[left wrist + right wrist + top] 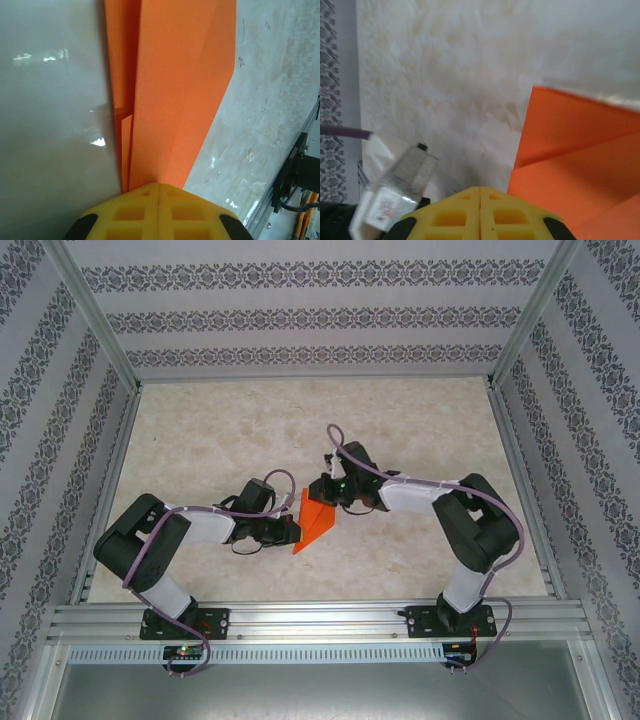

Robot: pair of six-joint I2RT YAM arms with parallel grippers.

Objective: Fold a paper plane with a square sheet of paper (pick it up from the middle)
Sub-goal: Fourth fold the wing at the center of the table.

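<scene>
My table is a pale, mottled beige slab with a metal rail along its near edge. The folded orange paper sits about mid-table, a bit to the near side. Can't tell if it's resting on the surface or lifted off it.

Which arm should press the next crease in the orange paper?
Right, likely. The left gripper looks shut on the folded orange paper, pinning it. The right gripper is shut on nothing, beside the paper's edge, free to press.
</scene>
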